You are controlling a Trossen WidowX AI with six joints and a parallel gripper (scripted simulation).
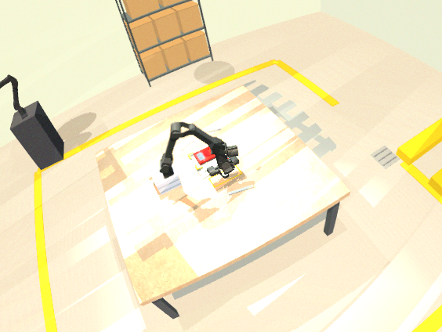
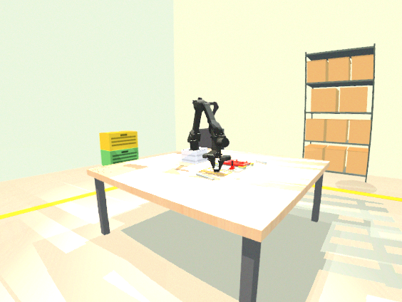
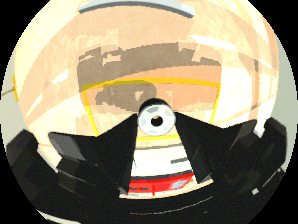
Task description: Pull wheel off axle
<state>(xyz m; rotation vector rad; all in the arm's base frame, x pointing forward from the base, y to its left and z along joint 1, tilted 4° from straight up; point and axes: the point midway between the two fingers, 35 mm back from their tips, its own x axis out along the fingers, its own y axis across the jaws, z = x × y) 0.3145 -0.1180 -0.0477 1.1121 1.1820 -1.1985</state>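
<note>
Black parallel-jaw hand (image 3: 157,137) clamped on the small pale round wheel with a dark centre hole (image 3: 156,120), wheel pinched between the two dark fingers. Hand points down over the yellow-outlined rectangular marked area (image 1: 229,181) on the pale wooden tabletop (image 2: 249,199); whether the wheel touches the surface cannot be told. Flat red base plate (image 1: 204,155) lies just beside the marked area, behind the hand.

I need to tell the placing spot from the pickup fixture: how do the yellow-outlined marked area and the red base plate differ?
The marked area is only a thin yellow outline with table showing inside; the red base plate is a solid filled block. The gripper, shut on the wheel, is over the marked area, while the red base plate lies beside it, toward the arm's base. Both are rectangular and lie on the table.
</note>
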